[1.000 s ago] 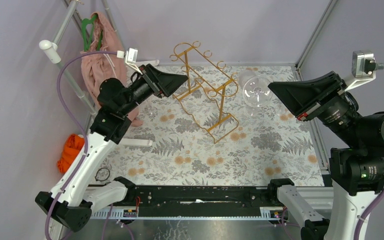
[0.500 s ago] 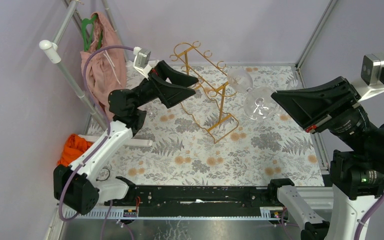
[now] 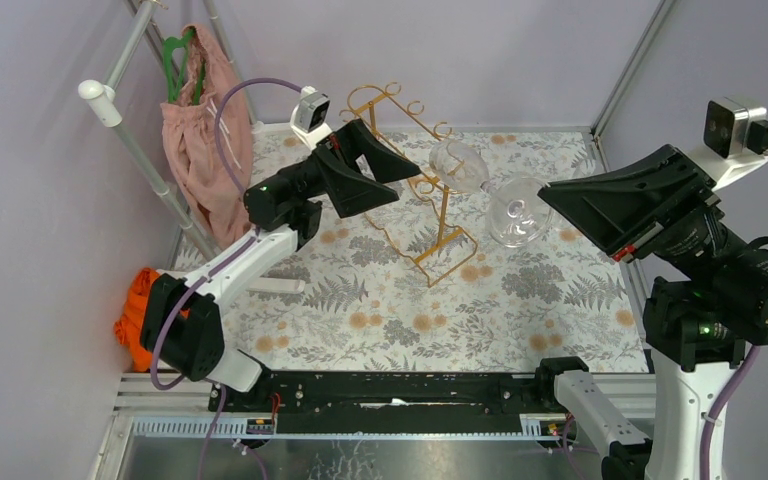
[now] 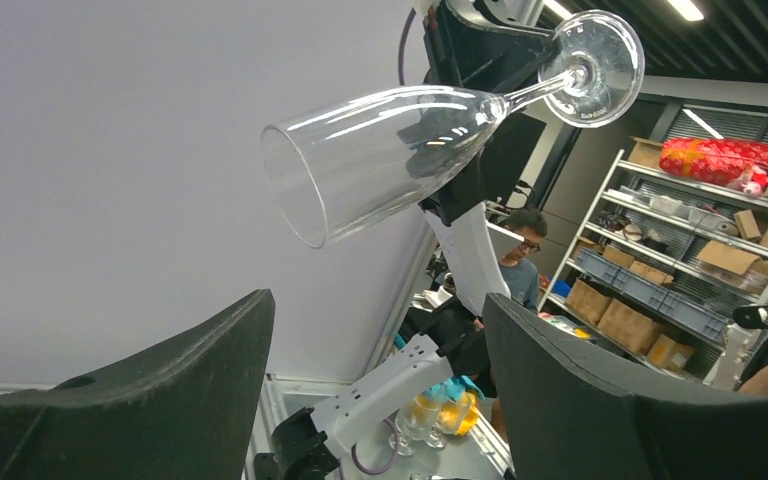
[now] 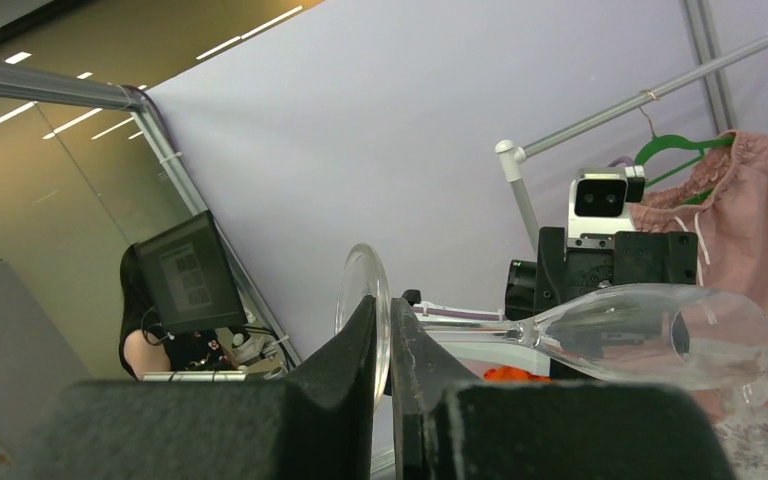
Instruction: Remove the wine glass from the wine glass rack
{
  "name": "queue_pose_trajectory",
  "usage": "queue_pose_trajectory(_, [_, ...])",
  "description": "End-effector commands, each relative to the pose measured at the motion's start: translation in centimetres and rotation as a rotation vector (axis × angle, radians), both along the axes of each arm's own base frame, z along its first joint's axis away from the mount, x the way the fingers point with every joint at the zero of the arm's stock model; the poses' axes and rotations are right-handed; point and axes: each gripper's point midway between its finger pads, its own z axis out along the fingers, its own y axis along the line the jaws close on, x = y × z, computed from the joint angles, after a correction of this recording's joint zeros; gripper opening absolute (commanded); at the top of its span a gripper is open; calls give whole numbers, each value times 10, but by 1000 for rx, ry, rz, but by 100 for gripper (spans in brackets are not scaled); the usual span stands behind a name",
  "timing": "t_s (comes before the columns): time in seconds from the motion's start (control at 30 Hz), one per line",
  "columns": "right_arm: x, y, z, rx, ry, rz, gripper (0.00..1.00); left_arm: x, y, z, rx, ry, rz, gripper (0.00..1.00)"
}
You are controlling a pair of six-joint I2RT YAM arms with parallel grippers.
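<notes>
Checking the top view: flowery table, gold rack mid-table, both arms raised. The left arm has swung in from the clothes stand side, and the left gripper now hangs over the rack, fingers spread wide, gripping nothing. Handover coming? — wireloop

Maybe. The right gripper is clamped tight on the wine glass, pinching its flat foot, so the glass lies sideways in the air just right of the rack, bowl aimed at the left gripper. Compared with a second back, it's laid over more and the bowl sits closer to the left arm. Can't tell whether the rim brushes the rack's curls. I'd call it basically off the rack already; what's left is carrying it clear without clipping the wire. — stemware_sam
</notes>
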Motion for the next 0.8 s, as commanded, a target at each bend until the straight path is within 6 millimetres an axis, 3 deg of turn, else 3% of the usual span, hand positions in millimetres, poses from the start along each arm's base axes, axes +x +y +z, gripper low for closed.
queue_pose_trajectory(0.0, [-17, 0, 10, 10, -75, 34, 0, -24, 6, 14, -55, -119, -34, 84])
queue_pose_trajectory(0.4, [-11, 0, 6, 24, -60, 43, 0, -29, -6, 23, -62, -120, -70, 85])
queue_pose_trajectory(0.77, [-16, 0, 8, 24, -62, 48, 0, -22, -20, 17, -53, -91, -90, 85])
